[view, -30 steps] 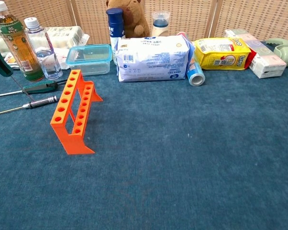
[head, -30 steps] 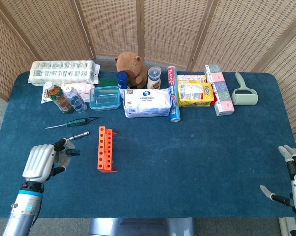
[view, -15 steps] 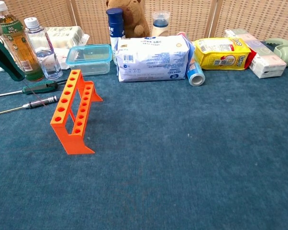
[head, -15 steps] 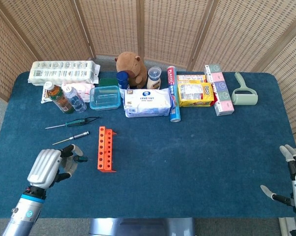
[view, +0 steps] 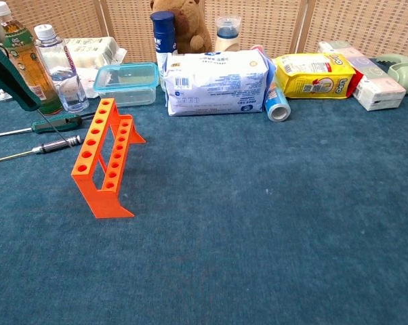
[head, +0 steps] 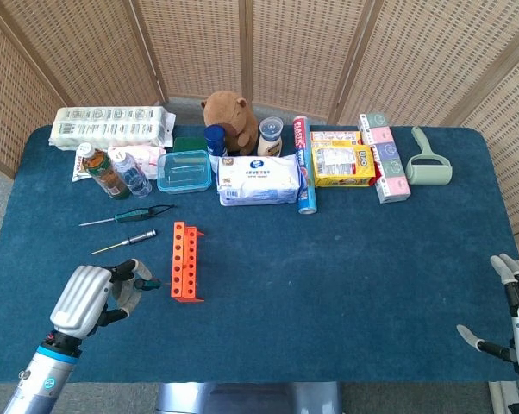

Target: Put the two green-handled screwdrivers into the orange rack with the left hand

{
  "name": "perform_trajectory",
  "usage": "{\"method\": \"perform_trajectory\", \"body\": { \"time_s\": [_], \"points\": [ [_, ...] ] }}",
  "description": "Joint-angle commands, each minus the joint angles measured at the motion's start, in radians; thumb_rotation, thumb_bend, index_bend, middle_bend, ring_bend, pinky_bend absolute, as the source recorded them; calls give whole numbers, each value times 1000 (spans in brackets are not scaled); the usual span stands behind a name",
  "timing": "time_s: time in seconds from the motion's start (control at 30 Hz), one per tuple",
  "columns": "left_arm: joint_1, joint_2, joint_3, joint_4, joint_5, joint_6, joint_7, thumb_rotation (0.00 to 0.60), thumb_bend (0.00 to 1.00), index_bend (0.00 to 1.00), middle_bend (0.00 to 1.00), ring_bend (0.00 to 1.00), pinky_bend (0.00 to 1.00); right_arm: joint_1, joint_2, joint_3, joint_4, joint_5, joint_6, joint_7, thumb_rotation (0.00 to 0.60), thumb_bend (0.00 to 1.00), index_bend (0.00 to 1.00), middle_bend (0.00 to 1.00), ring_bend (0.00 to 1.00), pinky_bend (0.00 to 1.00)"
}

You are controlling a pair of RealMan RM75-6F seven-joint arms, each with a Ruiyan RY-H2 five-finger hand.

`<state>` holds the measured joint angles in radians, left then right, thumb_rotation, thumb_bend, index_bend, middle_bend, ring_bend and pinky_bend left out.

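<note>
Since the earlier frames, the left hand (head: 91,296) had been carried rightward and toward the near edge of the table (head: 346,285), closer to the orange rack (head: 185,260). In the head view, a green-handled screwdriver (head: 144,281) was seen gripped in its curled fingers, the green handle poking out toward the rack's near end, just beside it but not touching. In the chest view its green handle and thin shaft were seen at the left.

The rack was stood on the blue cloth, left of centre, its holes unfilled. The second green-handled screwdriver (head: 127,216) was laid flat on the cloth behind the rack, apart from it, its thin shaft pointed left. A black-handled screwdriver (head: 125,241) was laid between that one and the hand, just left of the rack's far end.

The right hand (head: 511,321) was seen at the lower right corner, over the table's edge, fingers spread and nothing held.

Along the back of the table were seen a tea bottle (head: 102,170), a water bottle (head: 134,177), a clear lidded box (head: 184,171), a white wipes pack (head: 259,180) and a yellow packet (head: 342,164).
</note>
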<state>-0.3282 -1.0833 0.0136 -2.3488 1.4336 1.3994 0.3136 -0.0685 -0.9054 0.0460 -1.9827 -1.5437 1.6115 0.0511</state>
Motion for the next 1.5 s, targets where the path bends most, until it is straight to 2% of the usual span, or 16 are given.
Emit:
{"method": "perform_trajectory", "body": {
  "time_s": [0.03,0.23,0.4,0.67,1.03,1.5],
  "points": [
    [-13,43,3,37,51,-53,-97,600,392,482,780,717,857,1,-1,0,0,1,-1,-2,600,104,17,43,0,5],
    [-58,126,13,121,161,-147,-276,600,392,482,780,717,857,1,-2,0,0,1,-2,-6,600,104,17,43,0,5],
    [-60,154,14,173,208,-145,-361,600,392,483,780,717,856,1,-3,1,1,1,0,-5,599,104,17,42,0,5],
    [-68,161,1,241,215,-152,-445,600,393,483,780,717,856,1,-6,0,1,2,-2,-12,600,104,16,42,0,5],
    [-70,147,-8,267,226,-155,-481,600,393,483,780,717,856,1,-6,-1,0,2,-1,-13,600,104,16,43,0,5],
    [-70,126,-12,276,203,-171,-463,600,393,483,780,717,857,0,-1,0,0,4,0,-5,599,104,16,43,0,5]
  ]
}}
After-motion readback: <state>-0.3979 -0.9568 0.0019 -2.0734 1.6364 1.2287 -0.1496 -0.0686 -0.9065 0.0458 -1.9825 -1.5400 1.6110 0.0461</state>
